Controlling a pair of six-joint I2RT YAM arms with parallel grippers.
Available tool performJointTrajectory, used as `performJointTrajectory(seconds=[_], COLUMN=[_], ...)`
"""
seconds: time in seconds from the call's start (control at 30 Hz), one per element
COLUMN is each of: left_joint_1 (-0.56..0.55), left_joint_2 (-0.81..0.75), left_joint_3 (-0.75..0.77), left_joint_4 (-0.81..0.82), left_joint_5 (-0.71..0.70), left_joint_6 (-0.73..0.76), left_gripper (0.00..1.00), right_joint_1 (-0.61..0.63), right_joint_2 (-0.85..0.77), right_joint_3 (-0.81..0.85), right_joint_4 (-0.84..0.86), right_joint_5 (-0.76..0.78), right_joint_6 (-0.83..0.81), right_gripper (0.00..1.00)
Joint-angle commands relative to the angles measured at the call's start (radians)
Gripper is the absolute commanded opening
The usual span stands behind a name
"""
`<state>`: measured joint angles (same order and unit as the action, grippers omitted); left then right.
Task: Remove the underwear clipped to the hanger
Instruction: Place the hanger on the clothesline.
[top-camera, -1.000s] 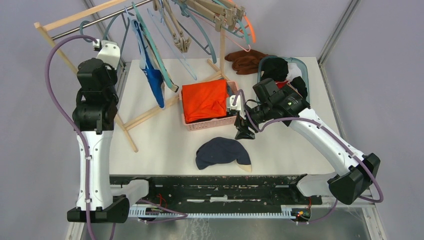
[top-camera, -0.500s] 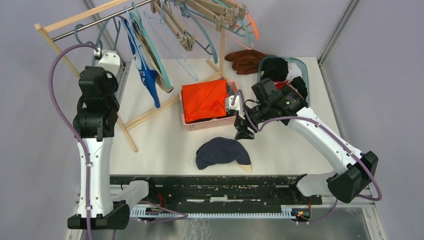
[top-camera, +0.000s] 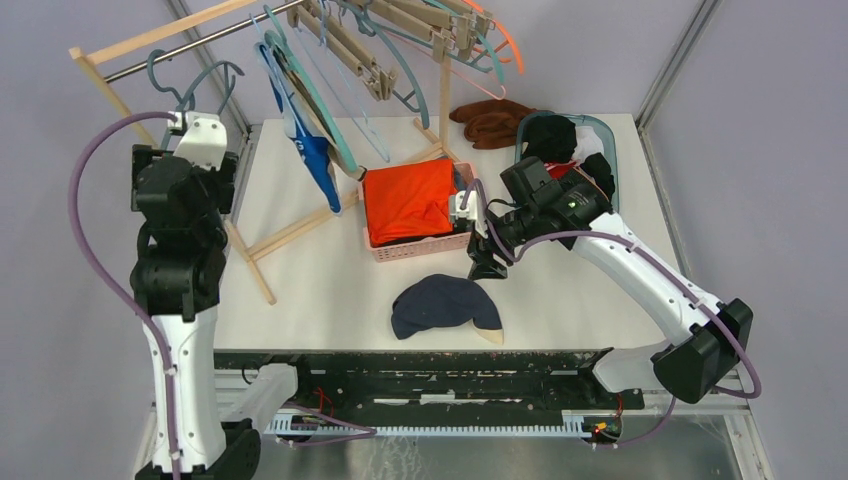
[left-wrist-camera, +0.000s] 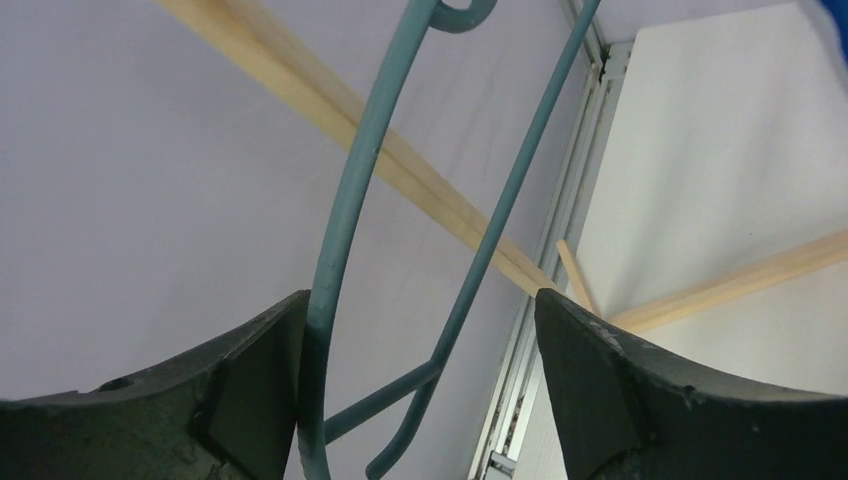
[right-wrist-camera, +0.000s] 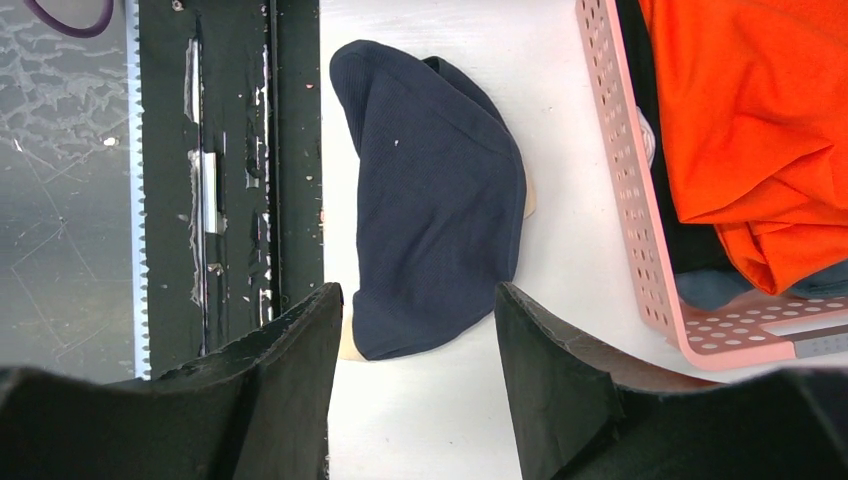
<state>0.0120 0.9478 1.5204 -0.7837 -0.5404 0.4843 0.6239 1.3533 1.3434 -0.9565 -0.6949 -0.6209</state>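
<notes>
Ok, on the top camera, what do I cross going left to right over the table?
Left arm → hanging royal blue underwear → orange garment → right gripper → teal tub of clothes.

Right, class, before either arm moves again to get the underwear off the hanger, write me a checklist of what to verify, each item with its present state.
1. The left gripper is open: ok, its fingers stand apart.
2. The teal hanger wire runs between those fingers: ok.
3. That wire belongs to the hanger carrying the blue underwear: cannot tell.
4. The blue underwear is off its hanger: not ok, it hangs at the rack.
5. The right gripper is open and empty: ok, it is above the navy underwear lying on the table.
</notes>
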Motion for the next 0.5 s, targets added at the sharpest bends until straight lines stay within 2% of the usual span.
performJointTrajectory(seconds=[0.0, 0.27, 0.47], left_joint_1=[0.003, 0.003, 0.003], left_joint_2=[-0.073, -0.088, -0.052], left_joint_3=[0.045, 0.12, 0.185], left_joint_4=[0.023, -0.035, -0.118], left_joint_5=[0.068, 0.309, 0.598], left_joint_6=[-0.028, -0.026, -0.036], left_gripper=[0.89, 0.94, 0.94], right_joint_1=[0.006, 0.006, 0.005], right_joint_2=[0.004, 0.021, 0.032], right_joint_3=[-0.001, 0.005, 0.005], right_joint_4=[0.033, 0.042, 0.042], right_joint_5=[0.0, 0.001, 0.009], right_joint_6=[0.036, 0.062, 0.063], right_gripper=[0.66, 0.67, 0.67])
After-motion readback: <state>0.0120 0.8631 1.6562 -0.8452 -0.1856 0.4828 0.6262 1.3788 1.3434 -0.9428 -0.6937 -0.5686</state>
